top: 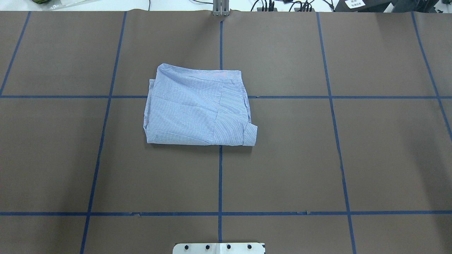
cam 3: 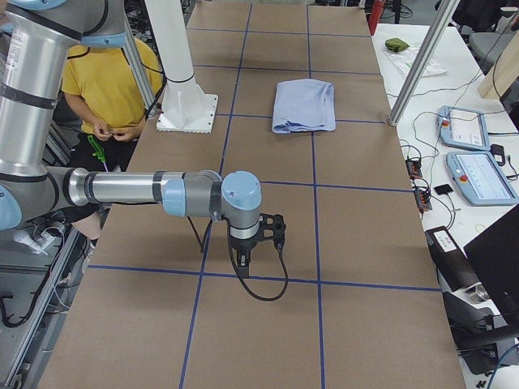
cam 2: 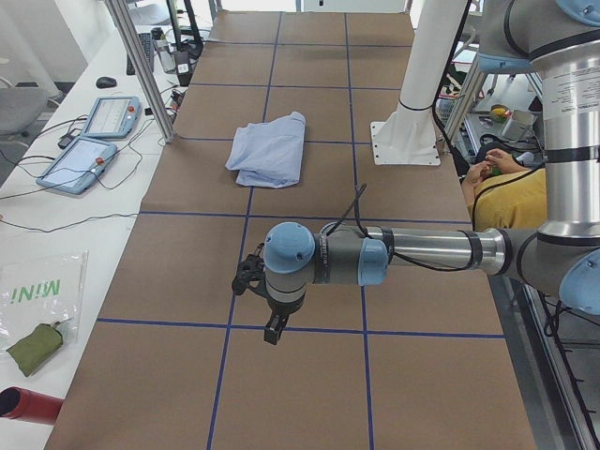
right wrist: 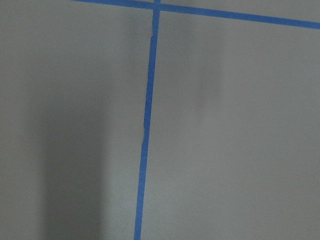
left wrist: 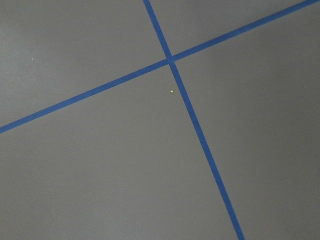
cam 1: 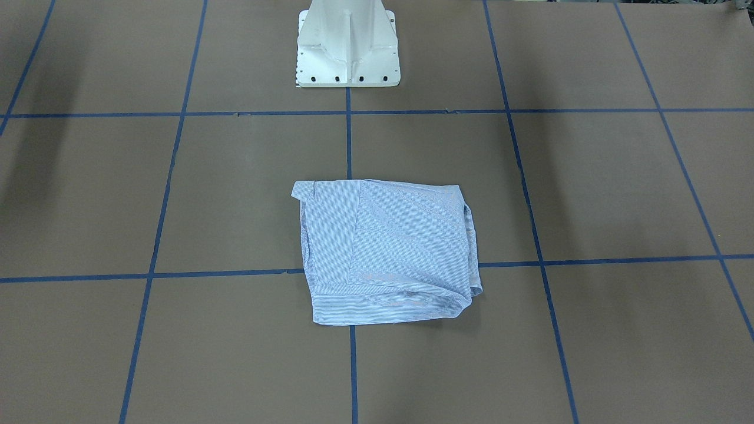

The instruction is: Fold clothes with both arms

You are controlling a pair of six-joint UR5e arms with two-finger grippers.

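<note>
Squarely out in front of the white pedestal (top: pixel 219 248), the light blue striped shirt (top: pixel 197 106) lies folded into a compact, roughly rectangular bundle on the brown desk (top: pixel 353 158). It sits over the blue tape line (top: pixel 220 176) that runs out from the pedestal's middle, and covers the crossing with a second line. One cuff pokes out at the bundle's corner nearest the pedestal, on the robot's right.

Neither arm is near the shirt. The left arm (cam 2: pixel 422 251) stretches out level over the desk, well off to the pedestal's left. Its left gripper (cam 2: pixel 274 330) points down above a tape line, and only the side view shows it, so I cannot tell whether it is open or closed. The right arm (cam 3: pixel 130 188) mirrors this well off to the pedestal's right, with the right gripper (cam 3: pixel 245 261) hanging downward over bare desk. Its state cannot be judged either. Both wrist views show only brown surface and tape lines.

A person in a yellow top (cam 3: pixel 113 77) sits behind the pedestal, off the desk.
</note>
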